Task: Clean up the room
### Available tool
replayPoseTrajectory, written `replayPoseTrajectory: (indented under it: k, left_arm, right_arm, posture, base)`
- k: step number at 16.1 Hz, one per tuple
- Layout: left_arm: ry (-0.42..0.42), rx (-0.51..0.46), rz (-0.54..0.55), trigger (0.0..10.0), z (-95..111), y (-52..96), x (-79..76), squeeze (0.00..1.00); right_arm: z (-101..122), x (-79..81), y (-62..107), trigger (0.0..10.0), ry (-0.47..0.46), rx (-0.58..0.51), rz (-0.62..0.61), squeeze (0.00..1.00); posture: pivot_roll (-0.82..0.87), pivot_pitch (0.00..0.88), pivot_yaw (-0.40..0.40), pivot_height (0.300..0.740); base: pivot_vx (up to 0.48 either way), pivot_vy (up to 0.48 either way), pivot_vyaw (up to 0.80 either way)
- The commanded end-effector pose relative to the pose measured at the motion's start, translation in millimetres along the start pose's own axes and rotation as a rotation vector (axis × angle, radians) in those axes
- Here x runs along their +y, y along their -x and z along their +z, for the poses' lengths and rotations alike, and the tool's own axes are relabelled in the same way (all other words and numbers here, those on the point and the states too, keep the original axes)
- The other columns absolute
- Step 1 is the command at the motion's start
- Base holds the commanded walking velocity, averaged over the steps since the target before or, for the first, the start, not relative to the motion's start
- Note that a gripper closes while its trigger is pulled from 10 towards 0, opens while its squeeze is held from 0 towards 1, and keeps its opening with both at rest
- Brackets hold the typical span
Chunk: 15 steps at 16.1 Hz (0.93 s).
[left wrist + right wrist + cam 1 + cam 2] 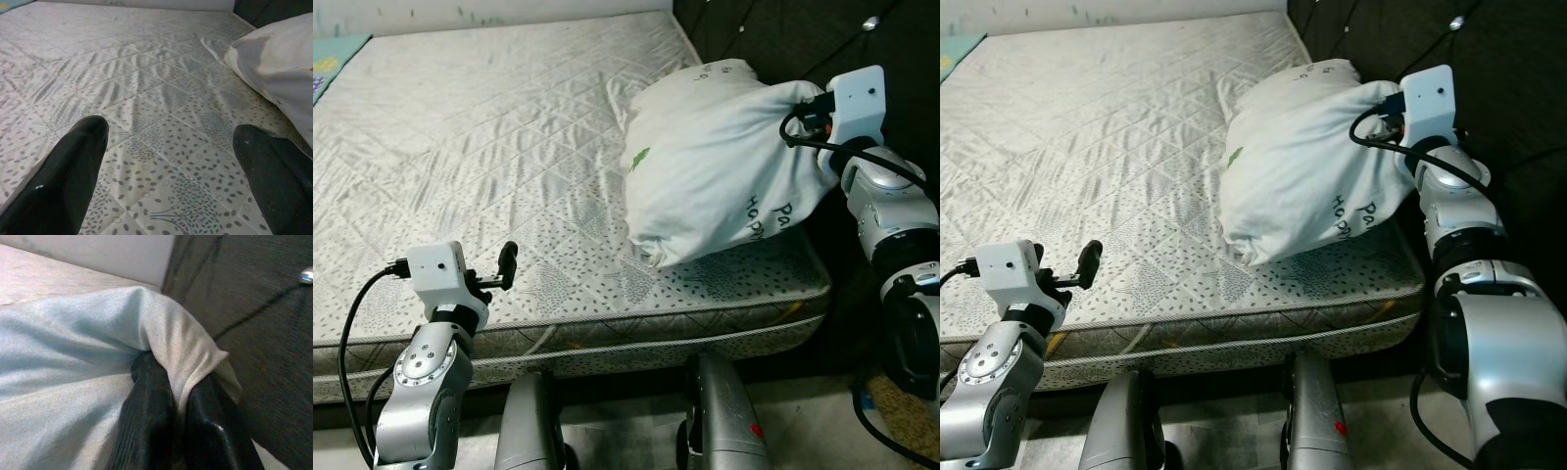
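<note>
Pillow (724, 166) lies on the mattress (480, 147), near the corner by the dark headboard (773, 34). It is white with dark words, and its long side runs from the headboard toward the front edge. The right gripper (178, 406) pinches a fold of cloth at the pillow's far corner, fingers squeezed tight on it. The left gripper (171, 161) hangs over the front edge, fingers wide apart and holding nothing, well away from the pillow. The right arm is much closer.

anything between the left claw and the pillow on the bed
Nothing visible. Only bare quilted grey mattress lies between the open left claw and the white fabric pillow. The right claw already pinches a fold of the pillow at its far corner.
</note>
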<state>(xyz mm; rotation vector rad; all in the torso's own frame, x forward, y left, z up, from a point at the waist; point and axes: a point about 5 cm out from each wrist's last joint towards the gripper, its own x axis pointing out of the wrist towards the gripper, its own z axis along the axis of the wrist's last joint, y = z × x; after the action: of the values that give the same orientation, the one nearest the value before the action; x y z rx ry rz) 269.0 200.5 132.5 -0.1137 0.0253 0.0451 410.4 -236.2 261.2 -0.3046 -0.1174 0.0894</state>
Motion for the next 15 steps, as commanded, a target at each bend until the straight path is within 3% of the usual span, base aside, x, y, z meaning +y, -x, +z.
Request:
replayPoseTrajectory:
  k: [1, 4, 6, 9, 11, 15]
  left_arm:
    - [-0.010, 0.005, 0.008, 10.0, -1.1, 1.5, 3.0, 0.00]
    - [-0.010, 0.006, 0.003, 10.0, -1.9, 1.1, 2.0, 0.00]
    - [-0.009, 0.007, -0.002, 10.0, -1.7, -0.3, 1.2, 0.00]
    - [-0.007, 0.009, -0.017, 10.0, -2.4, -2.5, -1.6, 0.00]
    - [-0.005, 0.009, -0.021, 10.0, -2.7, -3.7, -3.4, 0.00]
    - [0.000, 0.006, -0.014, 10.0, -3.7, -3.2, -3.1, 0.00]
  right_arm:
    - [13.4, 3.0, -2.1, 0.0, -0.018, -0.083, 0.026, 0.00]
    - [-37.2, 22.2, 11.6, 0.0, -0.119, 0.010, 0.064, 0.00]
    - [-68.0, 29.8, 24.7, 0.0, -0.218, 0.064, 0.013, 0.00]
    - [-92.5, 44.8, 37.2, 0.0, -0.277, 0.119, -0.014, 0.00]
    - [-93.2, 48.2, 37.6, 0.0, -0.258, 0.125, 0.000, 0.00]
    - [-63.8, 20.1, 22.6, 0.0, -0.177, 0.109, -0.021, 0.00]
  posture:
    - [-0.09, 0.035, 0.058, 0.554]
    - [-0.09, 0.035, 0.062, 0.554]
    - [-0.10, 0.037, 0.070, 0.554]
    - [-0.10, 0.035, 0.077, 0.554]
    - [-0.11, 0.034, 0.077, 0.554]
    - [-0.11, 0.033, 0.063, 0.554]
  base:
    - [0.000, 0.000, 0.00]
    - [0.000, 0.000, 0.00]
    - [0.000, 0.000, 0.00]
    - [0.000, 0.000, 0.00]
    - [0.000, 0.000, 0.00]
    - [0.000, 0.000, 0.00]
